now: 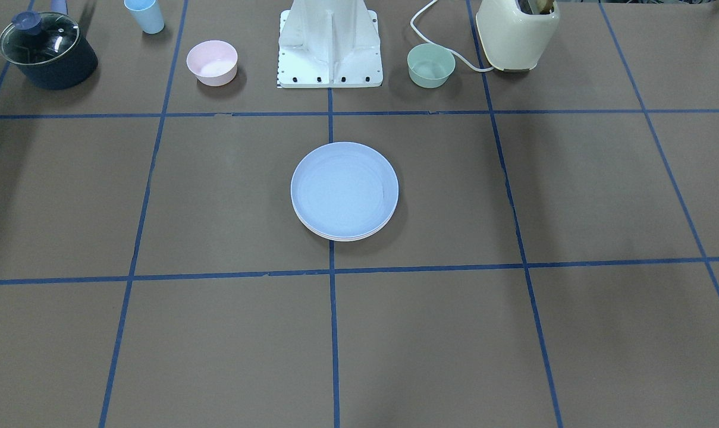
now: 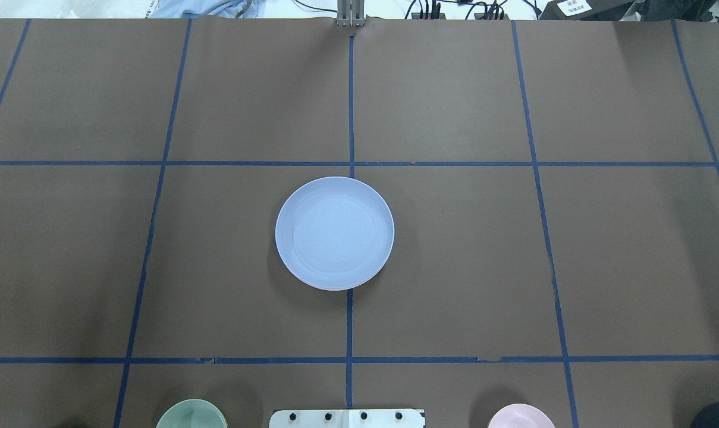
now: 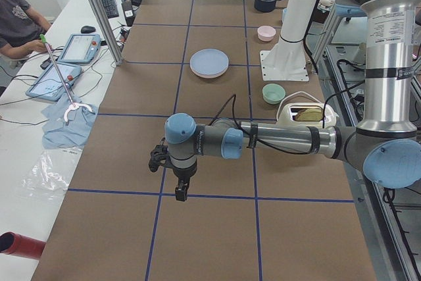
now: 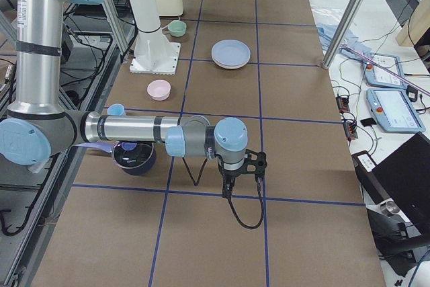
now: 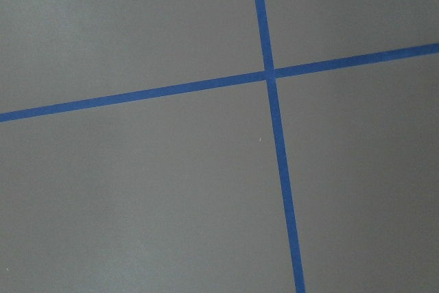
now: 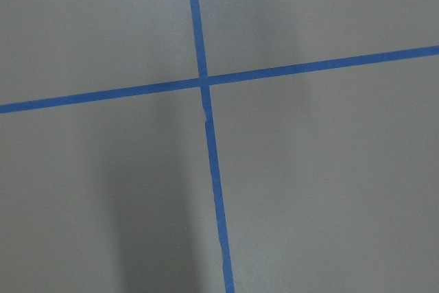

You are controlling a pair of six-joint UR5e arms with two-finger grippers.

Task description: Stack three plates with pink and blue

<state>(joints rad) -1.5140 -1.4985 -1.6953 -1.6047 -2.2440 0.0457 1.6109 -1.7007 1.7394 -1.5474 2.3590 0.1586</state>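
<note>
The pale blue plate [image 1: 344, 189] lies on top of a stack at the table's middle, and also shows in the overhead view [image 2: 334, 233]. Thin pale rims of plates beneath it [image 1: 342, 238] show at its near edge; I cannot tell their colours, so the pink and cream-white plates are mostly hidden. My left gripper [image 3: 181, 192] hangs over bare table far from the stack, seen only in the left side view. My right gripper [image 4: 227, 189] hangs over bare table at the other end, seen only in the right side view. I cannot tell whether either is open or shut. Both wrist views show only brown table and blue tape.
By the robot base [image 1: 330, 47] stand a small pink bowl [image 1: 212, 62], a green bowl [image 1: 430, 64], a pale blue cup [image 1: 145, 15], a dark lidded pot [image 1: 47, 50] and a cream toaster [image 1: 517, 32]. Operators' tablets lie past the far edge [image 3: 66, 64].
</note>
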